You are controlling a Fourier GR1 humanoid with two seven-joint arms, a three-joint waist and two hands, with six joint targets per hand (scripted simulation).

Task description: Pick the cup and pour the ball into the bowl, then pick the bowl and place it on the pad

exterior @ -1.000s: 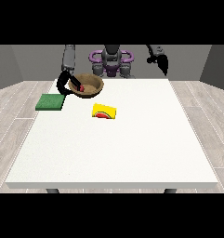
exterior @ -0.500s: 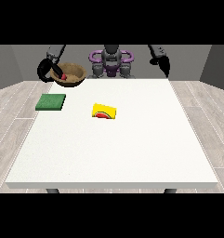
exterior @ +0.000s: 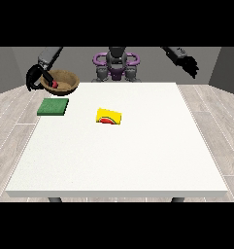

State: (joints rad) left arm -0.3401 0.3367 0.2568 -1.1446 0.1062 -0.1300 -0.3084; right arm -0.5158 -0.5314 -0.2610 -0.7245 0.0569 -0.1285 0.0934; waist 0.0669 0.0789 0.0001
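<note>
The bowl point(exterior: 63, 81), brown and woody-looking, hangs in the air past the table's point(exterior: 138, 155) far left corner, a red ball point(exterior: 55, 84) inside it. The hand at the view's left point(exterior: 37, 78) curls round its rim (the fingers partly hide that edge). Just below on the white top lies the pad point(exterior: 53, 106), a flat green square. The yellow cup point(exterior: 109, 116) lies tipped near mid-table. The hand at the view's right point(exterior: 189, 65) hangs high, fingers drooping loose, holding nothing.

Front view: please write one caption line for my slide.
Hand at view's left holds brown bowl with ball above green pad.
</note>
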